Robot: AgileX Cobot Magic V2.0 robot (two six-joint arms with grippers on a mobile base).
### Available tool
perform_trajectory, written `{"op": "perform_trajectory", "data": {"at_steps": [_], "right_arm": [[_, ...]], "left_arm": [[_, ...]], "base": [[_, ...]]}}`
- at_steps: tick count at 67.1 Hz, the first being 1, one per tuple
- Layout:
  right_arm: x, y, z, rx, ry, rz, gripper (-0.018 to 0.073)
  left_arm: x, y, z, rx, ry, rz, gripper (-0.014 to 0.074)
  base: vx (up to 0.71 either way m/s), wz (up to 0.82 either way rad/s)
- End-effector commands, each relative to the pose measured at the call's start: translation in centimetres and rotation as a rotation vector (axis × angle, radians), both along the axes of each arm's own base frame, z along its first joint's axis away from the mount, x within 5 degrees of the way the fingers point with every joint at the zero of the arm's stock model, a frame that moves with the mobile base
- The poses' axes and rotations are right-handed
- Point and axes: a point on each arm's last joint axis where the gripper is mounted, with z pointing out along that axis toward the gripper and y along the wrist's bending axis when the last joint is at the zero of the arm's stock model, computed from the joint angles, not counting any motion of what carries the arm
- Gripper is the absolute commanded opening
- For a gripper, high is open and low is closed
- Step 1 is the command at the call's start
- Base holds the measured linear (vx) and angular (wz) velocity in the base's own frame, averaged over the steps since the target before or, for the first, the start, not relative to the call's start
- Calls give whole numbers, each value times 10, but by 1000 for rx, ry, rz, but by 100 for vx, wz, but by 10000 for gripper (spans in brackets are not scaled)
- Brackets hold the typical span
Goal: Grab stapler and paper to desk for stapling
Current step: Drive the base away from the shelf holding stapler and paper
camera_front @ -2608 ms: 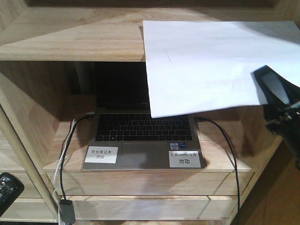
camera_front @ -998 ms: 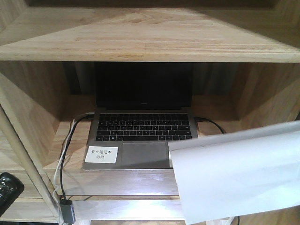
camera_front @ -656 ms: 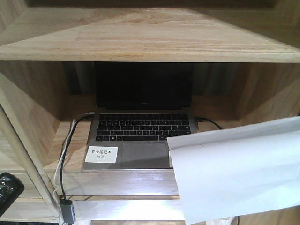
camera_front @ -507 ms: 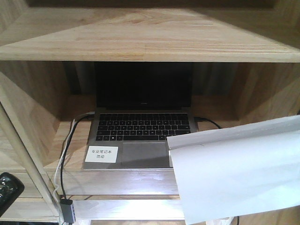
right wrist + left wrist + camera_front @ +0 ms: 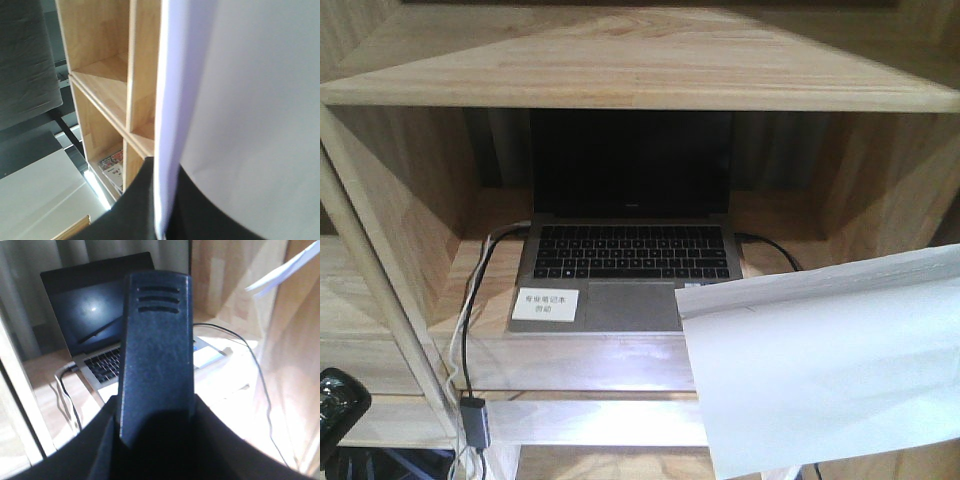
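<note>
The paper (image 5: 830, 360), held up in front of the top shelf (image 5: 620, 75) earlier, now hangs low beyond that shelf's right front corner. The right hand (image 5: 167, 215) pinches it; it is thin, white and sagging. The left hand (image 5: 155, 450) looks clamped on the stapler (image 5: 155, 340), matte black and slotted. Both seem ready to carry; the surface is out of view.

Front camera faces straight into the shelf unit (image 5: 620, 80), tilted a little down on the laptop (image 5: 630, 250), the paper (image 5: 830, 360) near at lower right. My left wrist camera sits closer in, facing that same laptop, paper edge at far right. My right wrist camera is pressed against the paper, looking along it, shelf compartments beyond at left.
</note>
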Motion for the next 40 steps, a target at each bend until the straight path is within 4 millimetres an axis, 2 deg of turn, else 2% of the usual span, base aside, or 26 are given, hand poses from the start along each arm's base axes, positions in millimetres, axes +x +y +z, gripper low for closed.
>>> {"op": "perform_trajectory", "data": {"at_steps": [1,40], "right_arm": [[-3,0,3,18,-43,12,-2],[-3,0,3,18,-43,12,-2]], "left_arm": [[1,0,19,-90,-103,13,-6],[1,0,19,-90,-103,13,-6]], "base": [[-13,-2],[-16,-11]]}}
